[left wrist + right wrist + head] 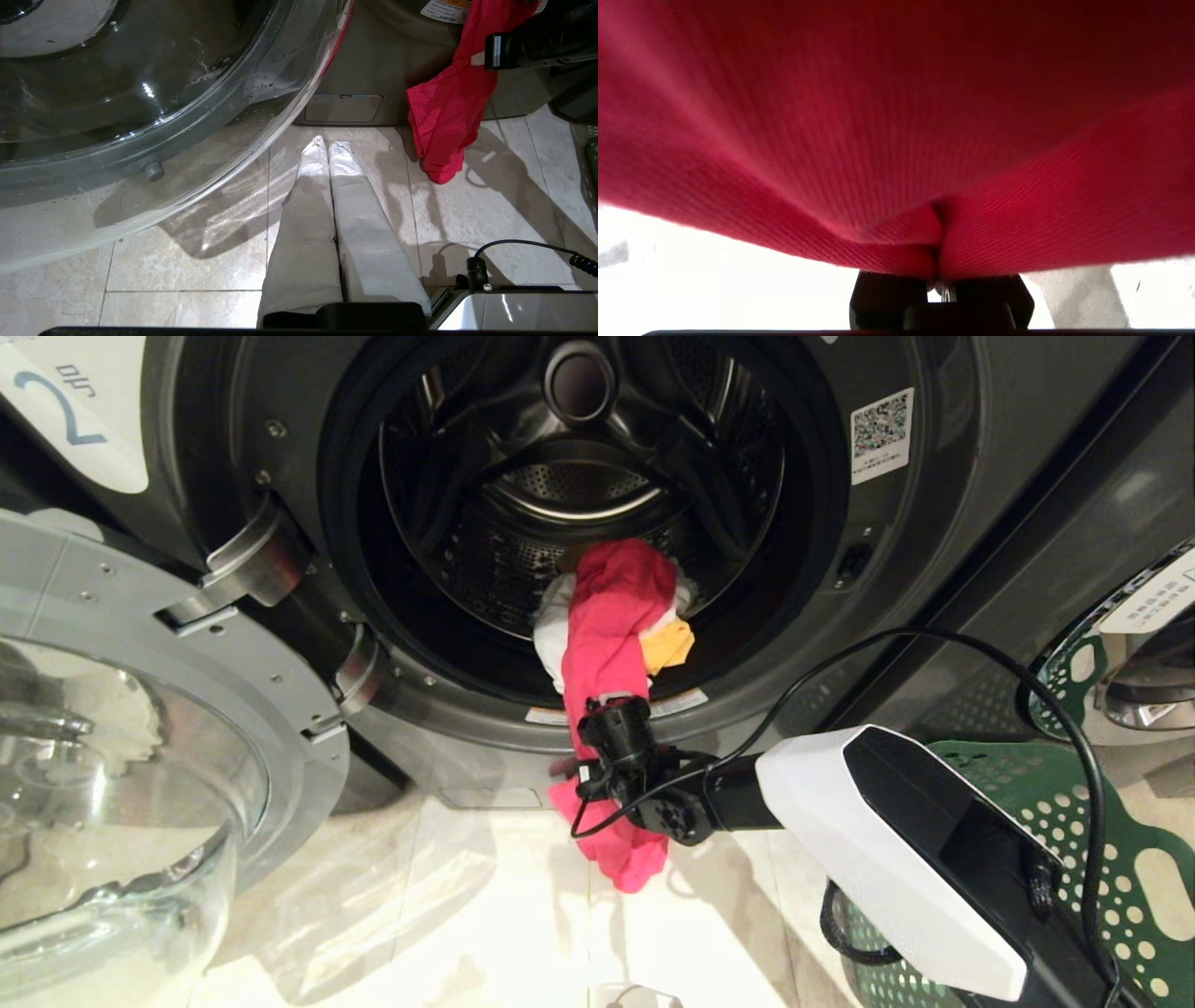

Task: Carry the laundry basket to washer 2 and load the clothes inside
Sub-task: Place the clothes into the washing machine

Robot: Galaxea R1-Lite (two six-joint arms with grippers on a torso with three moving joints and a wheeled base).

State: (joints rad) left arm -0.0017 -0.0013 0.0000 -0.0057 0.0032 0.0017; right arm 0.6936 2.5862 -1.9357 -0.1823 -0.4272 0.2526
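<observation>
The right gripper [611, 723] is pinched shut on the pink garment [611, 616], which hangs out of washer 2 [943, 569] over its door rim toward the floor [448, 905]; the left gripper [327, 144] is closed and empty.

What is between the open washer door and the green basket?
In the head view, the pink-red garment hangs from washer 2, pinched by the right pincer, between door and laundry basket.
</observation>
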